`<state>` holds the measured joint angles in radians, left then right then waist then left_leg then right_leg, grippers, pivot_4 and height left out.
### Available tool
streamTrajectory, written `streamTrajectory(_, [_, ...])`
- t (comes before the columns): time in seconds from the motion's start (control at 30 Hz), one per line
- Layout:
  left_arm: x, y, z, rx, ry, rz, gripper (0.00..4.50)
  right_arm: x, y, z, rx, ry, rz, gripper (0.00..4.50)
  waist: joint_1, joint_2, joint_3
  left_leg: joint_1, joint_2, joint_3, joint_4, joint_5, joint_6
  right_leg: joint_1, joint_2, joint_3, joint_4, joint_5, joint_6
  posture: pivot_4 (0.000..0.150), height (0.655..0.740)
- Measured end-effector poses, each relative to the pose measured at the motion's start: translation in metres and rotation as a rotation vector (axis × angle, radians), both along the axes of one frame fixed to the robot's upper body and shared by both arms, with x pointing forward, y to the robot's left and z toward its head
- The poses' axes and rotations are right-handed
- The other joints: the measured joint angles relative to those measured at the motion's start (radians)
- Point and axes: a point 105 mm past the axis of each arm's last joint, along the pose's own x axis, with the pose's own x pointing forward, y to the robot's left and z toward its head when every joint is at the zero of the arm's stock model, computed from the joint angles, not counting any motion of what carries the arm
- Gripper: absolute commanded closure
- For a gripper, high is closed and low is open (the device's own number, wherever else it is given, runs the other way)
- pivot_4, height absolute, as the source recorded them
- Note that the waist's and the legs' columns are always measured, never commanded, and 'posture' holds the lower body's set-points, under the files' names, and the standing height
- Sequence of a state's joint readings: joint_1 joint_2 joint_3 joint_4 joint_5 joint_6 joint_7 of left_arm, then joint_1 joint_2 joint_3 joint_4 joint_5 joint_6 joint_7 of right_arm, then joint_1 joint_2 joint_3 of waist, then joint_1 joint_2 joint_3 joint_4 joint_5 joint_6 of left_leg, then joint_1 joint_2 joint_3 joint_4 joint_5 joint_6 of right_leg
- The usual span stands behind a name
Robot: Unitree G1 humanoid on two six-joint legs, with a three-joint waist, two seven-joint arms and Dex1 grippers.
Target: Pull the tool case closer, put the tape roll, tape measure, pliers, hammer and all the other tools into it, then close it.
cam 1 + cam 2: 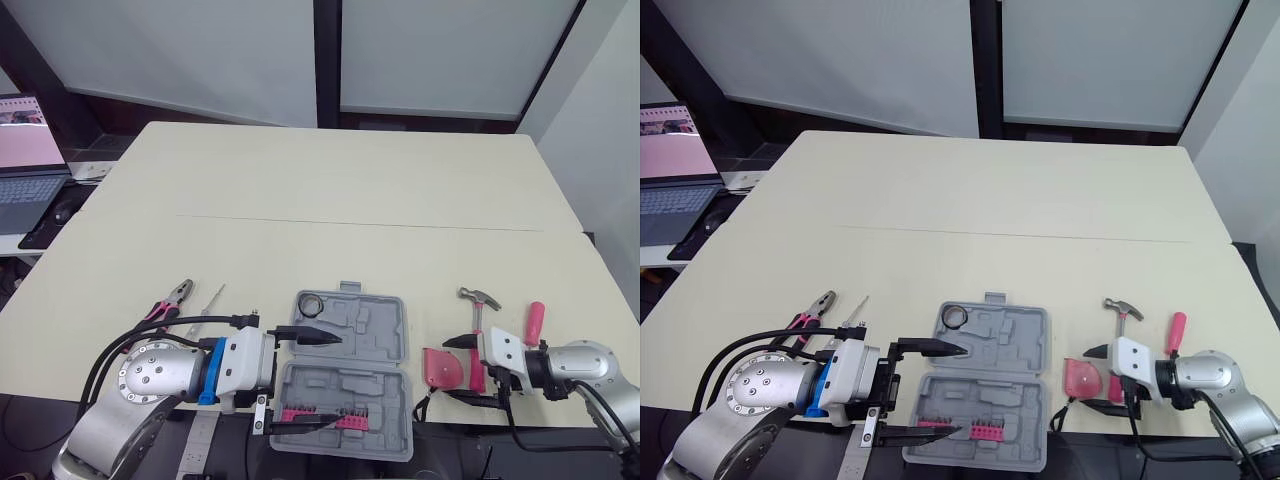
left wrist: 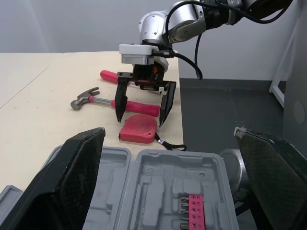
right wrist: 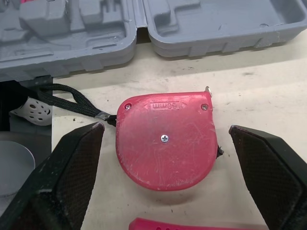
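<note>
At the bottom centre of the frame we see the grey tool case (image 1: pixel 345 372) lying open at the near edge of the worktop (image 1: pixel 350 190). Its hinge runs left to right, its handle points away from us, and a pink strip of bits (image 1: pixel 325 416) sits in the near half. Our left fingers (image 1: pixel 312 338) are spread wide and hold nothing, one over the far half and one over the near half, at the case's left side. At the lower right, the red tape measure (image 3: pixel 165 143) lies flat just beside the case, its black strap trailing toward the worktop's edge. Our right fingers (image 3: pixel 72 177) stand wide apart on either side of it, clear of it and holding nothing. Farther back, a black tape roll (image 1: pixel 311 303) rests in the left corner of the case's far half. Right of the case, the hammer (image 1: pixel 478 325) lies with its long axis running near to far, its head pointing away and its pink handle toward us. A pink-handled screwdriver (image 1: pixel 534 322) lies just right of it. At the left, the pliers (image 1: pixel 170 300) point their nose up and to the right. A laptop (image 1: pixel 25 150) sits at the upper left.
</note>
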<state>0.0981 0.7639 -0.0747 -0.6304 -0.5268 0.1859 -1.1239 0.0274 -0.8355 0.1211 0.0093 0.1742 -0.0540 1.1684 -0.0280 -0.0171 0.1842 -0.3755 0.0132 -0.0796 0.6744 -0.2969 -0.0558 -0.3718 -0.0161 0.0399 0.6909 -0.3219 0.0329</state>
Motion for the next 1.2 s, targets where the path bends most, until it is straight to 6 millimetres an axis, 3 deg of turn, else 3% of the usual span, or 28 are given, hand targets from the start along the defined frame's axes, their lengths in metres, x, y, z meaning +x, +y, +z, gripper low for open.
streamTrajectory(0.63, [0.004,-0.001,0.004,-0.002,-0.021,0.013,0.00,0.000,0.001,-0.011,-0.021,0.016,-0.036,0.04,0.000,0.000,0.000,0.001,0.000,0.000,0.000,0.000,0.000,0.000,0.000,0.001,0.001,0.000,0.000,0.150,0.7400])
streamTrajectory(0.83, [0.005,-0.002,0.005,-0.003,-0.029,0.011,0.00,0.002,0.004,-0.011,0.000,0.010,-0.047,1.34,0.000,0.000,0.000,0.001,0.000,0.000,0.000,0.000,0.000,0.000,0.000,0.001,0.001,0.000,0.000,0.150,0.7400])
streamTrajectory(1.2, [0.007,0.000,0.005,-0.010,-0.028,0.034,0.00,0.002,0.003,-0.003,0.015,0.002,-0.056,1.34,-0.001,0.000,0.000,0.001,0.000,0.000,0.000,0.000,0.000,0.000,0.000,0.001,0.001,0.000,0.000,0.150,0.7400])
